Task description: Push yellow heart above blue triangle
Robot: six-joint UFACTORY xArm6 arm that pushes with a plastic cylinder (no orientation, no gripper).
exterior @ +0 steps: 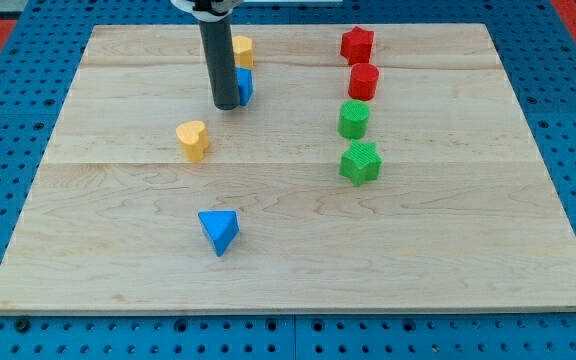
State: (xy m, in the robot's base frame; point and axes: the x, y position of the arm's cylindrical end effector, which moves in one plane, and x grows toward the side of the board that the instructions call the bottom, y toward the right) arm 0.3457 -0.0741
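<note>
Jaws are absent on this arm: it ends in a plain dark rod, so nothing can open, close or grip, and all work is done by pushing with my tip (227, 105). My tip rests on the wooden board (468, 260) near the view's top, left of centre. It stands in front of the left part of a blue block (244, 85), touching or almost touching it; contact cannot be confirmed. A yellow block (242, 49) sits just above that blue block, partly hidden by the rod, so neither shape can be made out.

The yellow heart (193, 139) lies below and slightly left of my tip, near but apart. The blue triangle (218, 231) lies further down, a little to the right of the heart. The heart therefore already stands on the upper side of the triangle, offset to the left; judged from this, a short push toward the view's right, applied from the heart's left flank, would align it.

The rod hangs vertical, entering from the view's top edge.

Four blocks form a column at the view's right, well clear of the work: a red star (357, 44), a red block (363, 81), a green block (354, 119) and a green star (360, 163).
</note>
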